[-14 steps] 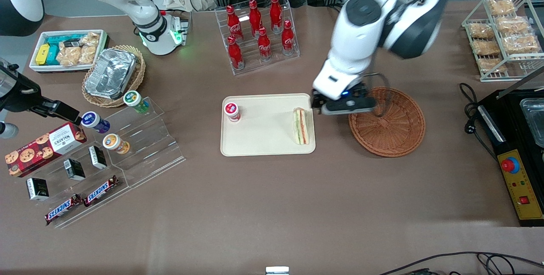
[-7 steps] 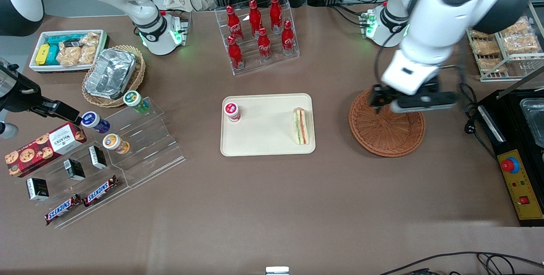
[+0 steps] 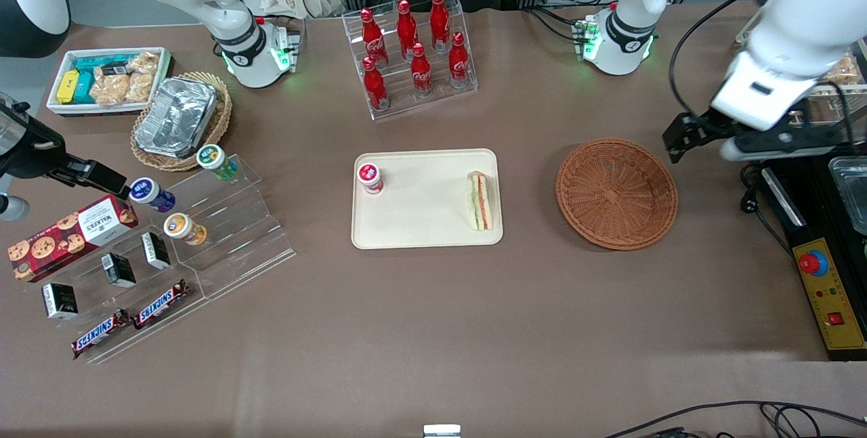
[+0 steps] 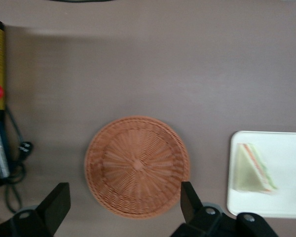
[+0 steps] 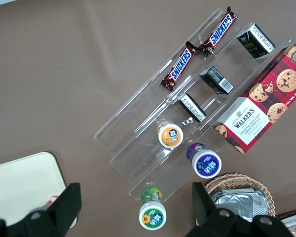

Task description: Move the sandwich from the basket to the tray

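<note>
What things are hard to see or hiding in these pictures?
- Gripper, above the table beside the round reddish-brown wicker basket: front view, arm covers a small part of it.
- Cream rectangular plastic tray: left wrist view, cut off by the edge.
- Triangular white-bread sandwich: filling too small to identify.

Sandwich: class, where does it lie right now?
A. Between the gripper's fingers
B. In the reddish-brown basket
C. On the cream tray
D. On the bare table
C: the sandwich stands on edge on the tray, near its edge toward the basket, which holds nothing; the gripper hangs open, above the table toward the working arm's end, holding nothing.
</note>
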Robot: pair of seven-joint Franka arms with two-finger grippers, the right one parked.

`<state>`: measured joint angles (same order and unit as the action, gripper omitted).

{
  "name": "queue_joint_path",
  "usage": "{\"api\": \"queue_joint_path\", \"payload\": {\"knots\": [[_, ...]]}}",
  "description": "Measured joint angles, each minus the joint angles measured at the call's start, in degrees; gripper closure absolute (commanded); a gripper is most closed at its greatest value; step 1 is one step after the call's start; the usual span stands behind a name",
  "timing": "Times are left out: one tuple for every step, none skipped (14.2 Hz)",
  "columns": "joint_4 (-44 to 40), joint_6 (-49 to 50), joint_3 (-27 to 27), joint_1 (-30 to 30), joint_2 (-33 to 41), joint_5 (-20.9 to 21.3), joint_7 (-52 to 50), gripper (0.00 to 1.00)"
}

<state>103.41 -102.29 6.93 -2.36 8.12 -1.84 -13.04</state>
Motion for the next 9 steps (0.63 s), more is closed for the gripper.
{"api": "queue_joint_path", "payload": {"knots": [[0.88,0.55,-2.25,-0.53,1.25,-2.77,2.19,0.01],[2.25,0.86,-4.17,-0.88,2.59,-4.89,5.3,0.01],[3.6,0.89,-5.63,-1.26,3.73,-5.83,8.16,0.0],[4.5,0.89,-6.75,-1.75,4.54,-6.06,10.09,0.0],[4.74,0.81,-7.47,-2.27,4.9,-5.68,11.28,0.01],[4.47,0.67,-7.83,-2.85,5.02,-4.25,12.22,0.01],[3.8,0.56,-7.91,-3.44,4.99,-2.23,12.51,0.01],[2.92,0.5,-7.9,-3.97,4.87,-0.88,12.52,0.01],[1.95,0.49,-7.9,-4.36,4.61,-0.06,12.52,0.01]]}}
